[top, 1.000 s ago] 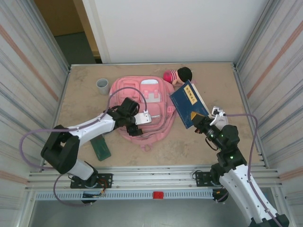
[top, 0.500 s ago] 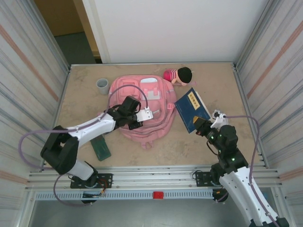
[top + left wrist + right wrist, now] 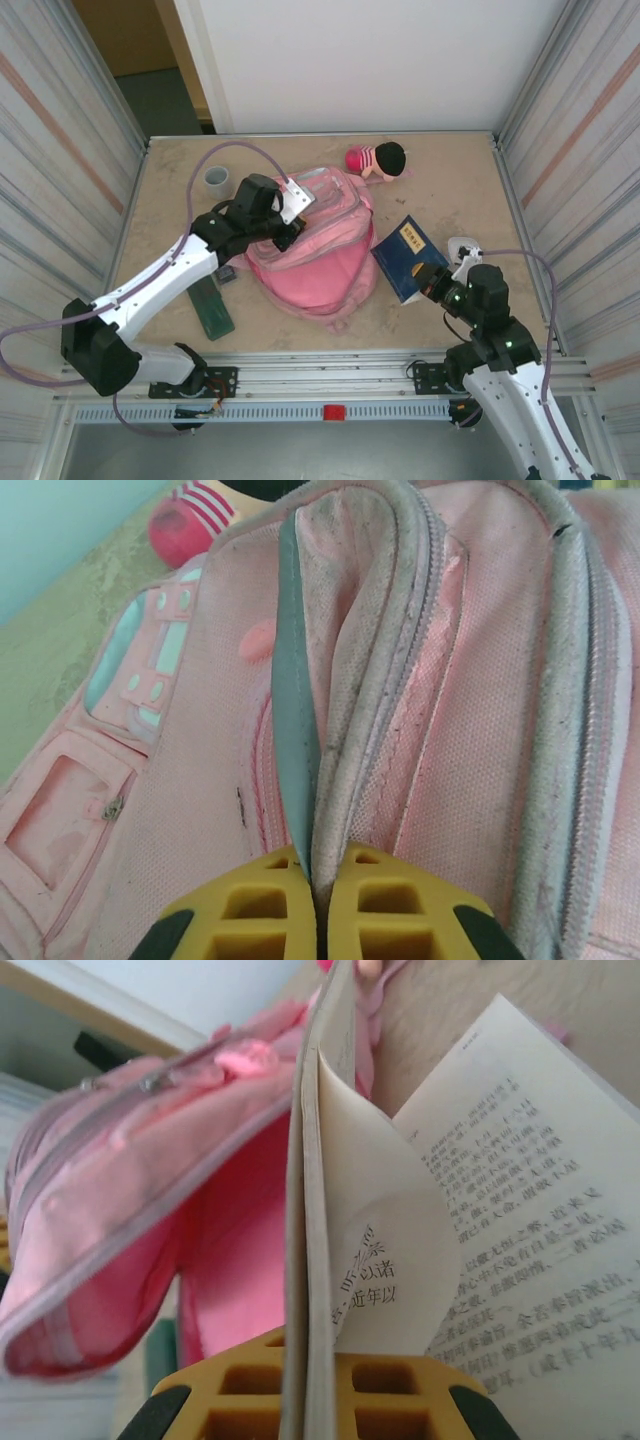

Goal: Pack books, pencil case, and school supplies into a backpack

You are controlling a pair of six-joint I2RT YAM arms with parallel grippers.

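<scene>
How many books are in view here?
1: the dark blue book, right of the pink backpack, pinched in the right fingers. The flat green thing left of the backpack is too unclear to call; others may be hidden beneath the backpack.

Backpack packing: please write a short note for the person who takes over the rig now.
Left end effector: shut on the zipper edge of the backpack, holding it up.
Right end effector: shut on the book, pages fanned, just right of the backpack and outside it.
Done: book grasped, backpack opening raised.
To do: put the book inside; a dark green flat item lies beside the backpack.
</scene>
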